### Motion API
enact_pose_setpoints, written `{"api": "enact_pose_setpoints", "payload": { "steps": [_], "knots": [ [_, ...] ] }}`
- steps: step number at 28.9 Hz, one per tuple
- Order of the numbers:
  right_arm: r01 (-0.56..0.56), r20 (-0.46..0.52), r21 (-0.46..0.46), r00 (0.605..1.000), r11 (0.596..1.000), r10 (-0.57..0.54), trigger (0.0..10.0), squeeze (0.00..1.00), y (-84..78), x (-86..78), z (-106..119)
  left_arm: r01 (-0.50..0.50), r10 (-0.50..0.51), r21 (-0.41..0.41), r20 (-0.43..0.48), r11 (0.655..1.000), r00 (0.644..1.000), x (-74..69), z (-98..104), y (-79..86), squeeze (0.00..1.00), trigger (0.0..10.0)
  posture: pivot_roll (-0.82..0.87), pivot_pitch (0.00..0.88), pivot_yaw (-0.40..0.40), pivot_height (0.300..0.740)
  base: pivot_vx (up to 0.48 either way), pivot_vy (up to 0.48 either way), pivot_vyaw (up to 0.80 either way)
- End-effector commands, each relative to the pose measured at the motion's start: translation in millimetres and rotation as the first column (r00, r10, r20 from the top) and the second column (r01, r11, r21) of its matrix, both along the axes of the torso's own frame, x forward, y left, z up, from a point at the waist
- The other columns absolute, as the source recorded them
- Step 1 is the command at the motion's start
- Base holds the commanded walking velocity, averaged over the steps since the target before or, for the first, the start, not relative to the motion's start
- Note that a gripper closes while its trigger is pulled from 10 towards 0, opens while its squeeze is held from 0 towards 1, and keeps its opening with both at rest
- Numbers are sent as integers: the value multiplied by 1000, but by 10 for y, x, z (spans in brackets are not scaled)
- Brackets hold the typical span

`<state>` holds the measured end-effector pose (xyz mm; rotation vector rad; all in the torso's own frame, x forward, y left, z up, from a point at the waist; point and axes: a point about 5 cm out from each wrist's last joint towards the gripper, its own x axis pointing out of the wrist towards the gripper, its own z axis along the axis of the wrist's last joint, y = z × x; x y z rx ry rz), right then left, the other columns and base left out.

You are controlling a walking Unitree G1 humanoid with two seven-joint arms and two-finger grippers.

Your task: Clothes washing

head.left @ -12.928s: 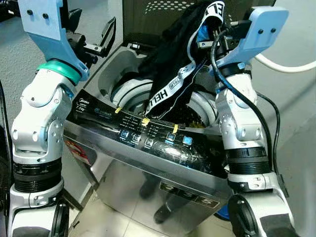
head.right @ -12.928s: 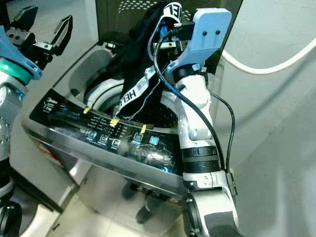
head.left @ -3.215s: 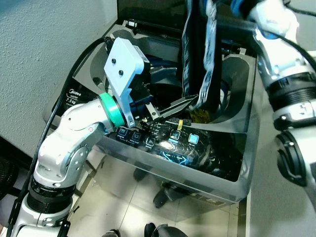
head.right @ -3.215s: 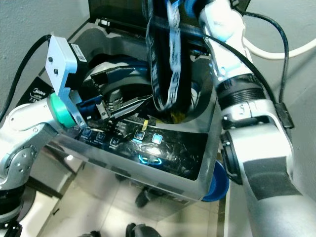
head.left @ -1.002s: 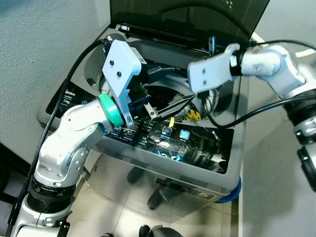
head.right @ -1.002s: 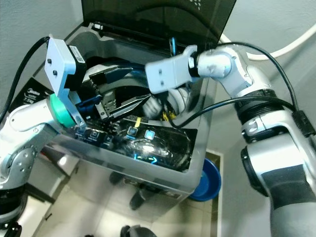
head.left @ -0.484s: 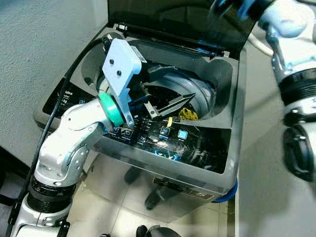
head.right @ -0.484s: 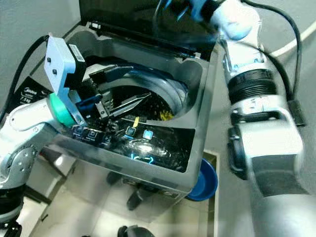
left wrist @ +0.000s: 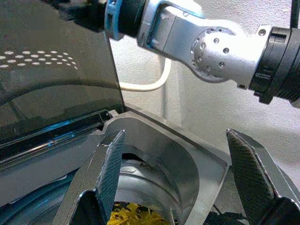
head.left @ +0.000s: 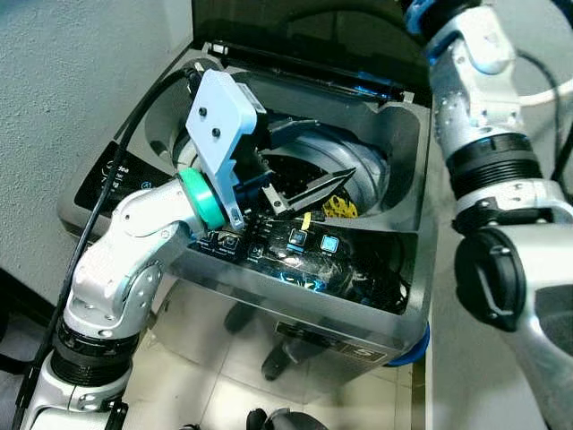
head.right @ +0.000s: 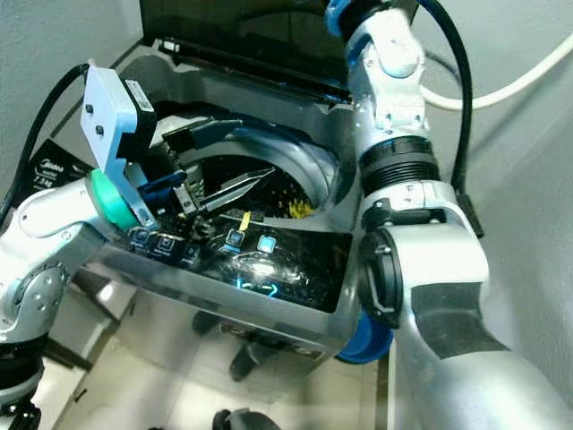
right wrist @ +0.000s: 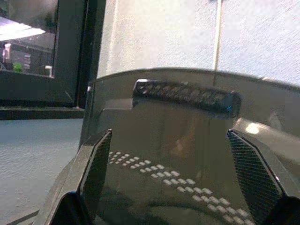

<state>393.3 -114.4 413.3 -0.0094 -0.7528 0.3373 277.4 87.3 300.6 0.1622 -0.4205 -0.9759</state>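
The top-loading washing machine (head.left: 403,224) stands with its dark lid (head.left: 295,31) raised. Dark laundry (head.left: 291,170) and a yellow patterned piece (head.left: 338,206) lie inside the drum. My left gripper (head.left: 313,152) hovers open over the drum's front rim, just behind the lit control panel (head.left: 309,242), with nothing between its fingers (left wrist: 112,173). My right arm (head.right: 394,134) reaches up to the top of the lid. In the right wrist view the right gripper (right wrist: 168,136) is open, facing the lid's handle (right wrist: 187,93) at close range.
A grey wall runs close on the machine's left, and a white hose (head.right: 501,85) hangs on the wall at the right. A blue basin (head.left: 414,345) sits on the tiled floor by the machine's right front corner. Dark shoes (head.left: 269,418) show at the bottom edge.
My right arm has risen a little to the top of the lid. The black garment it held earlier is no longer in it. The left gripper has come down and across to the drum's front rim.
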Motion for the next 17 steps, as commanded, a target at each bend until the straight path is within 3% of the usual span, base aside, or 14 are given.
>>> {"api": "enact_pose_setpoints", "payload": {
  "steps": [1, 7, 8, 9, 10, 11, 12, 13, 14, 15, 16, 17],
  "knots": [
    [14, -20, -10, 1000, 1000, -14, 10000, 0, 10, 22, -51, 6, -6, 4, 8, 1000, 1000, -16, -5, -21, 0, 10000, 58, 63, -73, 740, 0, 0, 0],
    [40, -57, -34, 997, 999, -42, 10000, 0, 102, 56, -148, -3, 3, -2, 10, 1000, 1000, -14, -3, -19, 0, 10000, 61, 62, -77, 740, 0, 0, 0],
    [27, -97, 34, 995, 999, -23, 10000, 0, 86, 80, -191, -41, 41, -24, 14, 999, 999, 16, 20, 11, 0, 10000, 64, 67, -80, 740, 0, 0, 0],
    [27, -97, 34, 995, 999, -23, 10000, 0, 86, 80, -191, -41, 41, -24, 14, 999, 999, 16, 20, 11, 0, 10000, 64, 67, -80, 740, 0, 0, 0],
    [15, -124, 131, 992, 991, 2, 10000, 0, 9, 92, -240, -110, 111, -75, 17, 991, 994, 71, 76, 84, 0, 10000, 69, 71, -82, 740, 0, 0, 0],
    [15, -124, 131, 992, 991, 2, 10000, 0, 9, 92, -240, -110, 111, -75, 17, 991, 994, 71, 76, 84, 0, 10000, 69, 71, -82, 740, 0, 0, 0],
    [22, -130, 181, 992, 983, 2, 10000, 0, -94, 84, -372, -217, 221, -142, 17, 966, 975, 144, 147, 223, 0, 10000, 73, 74, -80, 740, 0, 0, 0],
    [22, -130, 181, 992, 983, 2, 10000, 0, -94, 84, -372, -217, 221, -142, 17, 966, 975, 144, 147, 223, 0, 10000, 73, 74, -80, 740, 0, 0, 0],
    [38, -140, 191, 990, 981, -12, 10000, 0, -170, 71, -513, -305, 313, -196, 8, 932, 950, 196, 199, 353, 0, 10000, 73, 76, -76, 740, 0, 0, 0],
    [38, -140, 191, 990, 981, -12, 10000, 0, -170, 71, -513, -305, 313, -196, 8, 932, 950, 196, 199, 353, 0, 10000, 73, 76, -76, 740, 0, 0, 0],
    [75, -155, 165, 987, 983, -49, 10000, 0, -242, 24, -761, -427, 441, -227, 12, 875, 897, 241, 250, 538, 0, 10000, 75, 79, -66, 740, 0, 0, 0],
    [75, -155, 165, 987, 983, -49, 10000, 0, -242, 24, -761, -427, 441, -227, 12, 875, 897, 241, 250, 538, 0, 10000, 75, 79, -66, 740, 0, 0, 0]
  ]
}}
